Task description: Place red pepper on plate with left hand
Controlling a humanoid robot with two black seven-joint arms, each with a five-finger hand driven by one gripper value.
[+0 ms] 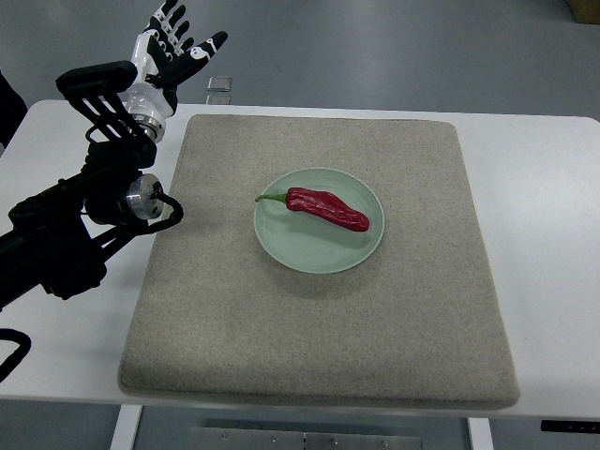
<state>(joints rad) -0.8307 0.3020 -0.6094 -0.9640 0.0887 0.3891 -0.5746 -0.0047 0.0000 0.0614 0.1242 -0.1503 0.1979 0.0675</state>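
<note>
1. Lying on 1 pale green plate (319,246) is 1 red pepper (328,210), its body slanting across the plate's upper half and its thin green stem poking out over the rim on the side nearer the robot's fingers.
2. 1 robot hand is in view, the left hand (173,42), raised at the top-left corner of the picture, past the far-left corner of the mat.
3. Its fingers (175,17) are spread wide and straight, black and white in colour, with the thumb splayed out toward the plate's side; they hold nothing.
4. The pepper is well apart from those fingers, below and to the right of them, with a bare stretch of mat between.
5. 1 beige mat (394,328) covers most of 1 white table (544,234); the plate sits near the mat's middle, and the fingers are off the mat, above the table's far edge.
6. The left arm (84,216), black with a silver joint and a looped cable, runs from the left edge up to the hand, overlapping the mat's left border below the fingers.
7. 1 small clear square object (220,86) lies on the floor beyond the table, just below and right of the fingertips; what it is cannot be told.
</note>
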